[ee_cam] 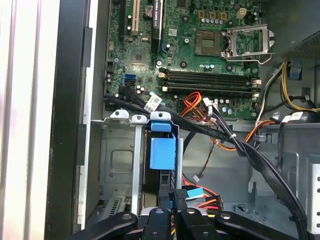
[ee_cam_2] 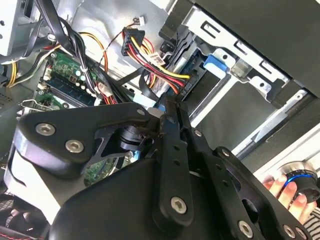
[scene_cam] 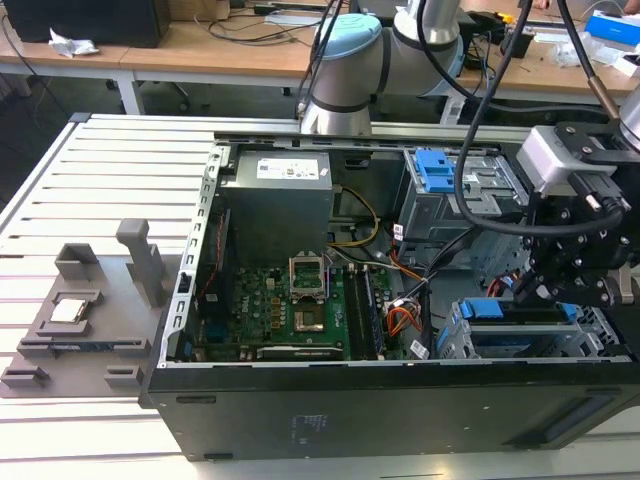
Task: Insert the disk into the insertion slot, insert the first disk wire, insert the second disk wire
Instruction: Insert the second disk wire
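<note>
One blue-framed disk [scene_cam: 520, 312] seated in insertion slot [scene_cam: 600, 340], hand [scene_cam: 545, 280] above

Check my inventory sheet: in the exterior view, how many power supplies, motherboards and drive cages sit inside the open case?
Power supply: 1
Motherboard: 1
Drive cages: 2, the tall grey cage and the low cage
Total: 4

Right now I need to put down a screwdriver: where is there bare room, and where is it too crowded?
Free: the slatted white table, left of the open black computer case and behind the grey plastic holder tray. Crowded: around the blue-framed disk, where the claw and bundled cables sit.
</note>
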You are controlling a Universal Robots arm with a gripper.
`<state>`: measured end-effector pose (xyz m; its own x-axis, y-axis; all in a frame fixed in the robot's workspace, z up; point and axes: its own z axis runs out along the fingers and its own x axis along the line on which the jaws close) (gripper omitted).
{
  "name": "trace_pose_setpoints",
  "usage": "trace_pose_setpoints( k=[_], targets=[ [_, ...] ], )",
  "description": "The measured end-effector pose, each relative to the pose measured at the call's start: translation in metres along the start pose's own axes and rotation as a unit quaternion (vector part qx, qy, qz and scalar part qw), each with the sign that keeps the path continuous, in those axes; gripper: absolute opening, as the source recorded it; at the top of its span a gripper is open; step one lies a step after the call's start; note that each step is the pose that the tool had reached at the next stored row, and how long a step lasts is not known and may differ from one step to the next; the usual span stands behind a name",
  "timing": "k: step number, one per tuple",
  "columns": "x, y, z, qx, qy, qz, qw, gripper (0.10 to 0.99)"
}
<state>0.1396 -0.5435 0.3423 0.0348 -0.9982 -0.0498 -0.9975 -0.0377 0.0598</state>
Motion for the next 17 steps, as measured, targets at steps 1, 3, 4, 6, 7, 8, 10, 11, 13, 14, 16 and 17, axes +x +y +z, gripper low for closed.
trace_pose_setpoints(
  k=[1,3,4,6,7,8,10,11,13,14,16,17],
  targets=[
    [0.0,-0.0011,0.0001,-0.0002,-0.0001,0.0,1.0,0.149],
    [0.0001,-0.0015,0.0002,-0.0002,-0.0001,0.0,1.0,0.149],
    [0.0001,-0.0016,0.0003,-0.0002,0.0,0.0,1.0,0.149],
    [0.0003,-0.0017,0.0006,-0.0002,0.0,0.0,1.0,0.149],
    [0.0004,-0.0017,0.0007,-0.0002,-0.0001,0.0,1.0,0.149],
    [0.0005,-0.0017,0.0008,-0.0002,-0.0001,0.0,1.0,0.149],
    [0.0006,-0.0023,0.001,-0.0002,0.0,0.0,1.0,0.149],
    [0.0007,-0.0031,0.0009,-0.0003,-0.0001,0.0,1.0,0.149],
    [0.0007,-0.0041,0.0009,-0.0003,-0.0001,0.0,1.0,0.149],
    [0.0007,-0.0042,0.0009,-0.0002,-0.0001,0.0,1.0,0.149],
    [0.001,-0.0044,0.0014,-0.0003,-0.0001,0.0,1.0,0.149],
    [0.0011,-0.0044,0.0018,-0.0003,-0.0002,0.0,1.0,0.149]
  ],
)
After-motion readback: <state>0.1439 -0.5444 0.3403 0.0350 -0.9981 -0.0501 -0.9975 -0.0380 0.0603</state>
